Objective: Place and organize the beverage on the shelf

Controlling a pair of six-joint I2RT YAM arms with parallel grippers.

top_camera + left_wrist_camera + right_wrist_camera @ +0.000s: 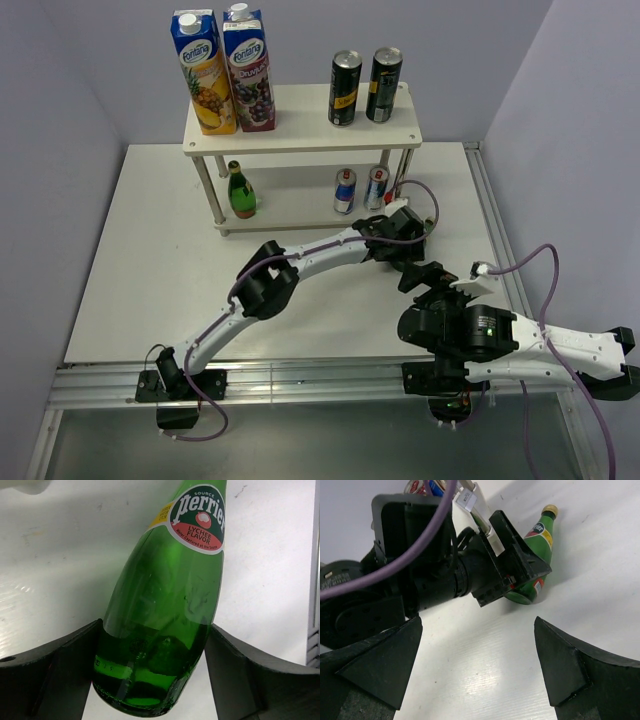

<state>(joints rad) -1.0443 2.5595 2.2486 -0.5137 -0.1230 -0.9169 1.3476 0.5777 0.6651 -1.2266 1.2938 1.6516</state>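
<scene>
Beverages on the shelf (300, 130) were paired by kind, and that explained the job left to me. The two dark cans (345, 88) stood side by side on the top board, right of the juice cartons (205, 75). The two silver-blue cans (345, 192) stood together at the right of the lower board. The shelved green bottle (240, 190) stood alone at the left of that board, with bare board beside it.

The loose green bottle (170, 580) was the only drink off the shelf, out over the table (150, 250) in front of the shelf's right end. My left gripper (155, 627) was clamped on it, one finger against each side of the wide lower body. The label and neck pointed away from my wrist. I judged that low hold sensible, since the widest part gave my fingers the most glass and left the slim neck free.

In the right wrist view the bottle leaned over, its gold top on the far side from my left gripper. I could not tell whether it rested on the table or hung just clear of it. It would have to be turned upright before it could stand by its twin.

My right gripper (477, 665) had its fingers spread wide with nothing between them. It faced the left one from nearby but was apart from the bottle. I judged it was there to stay out of the left arm's way.
</scene>
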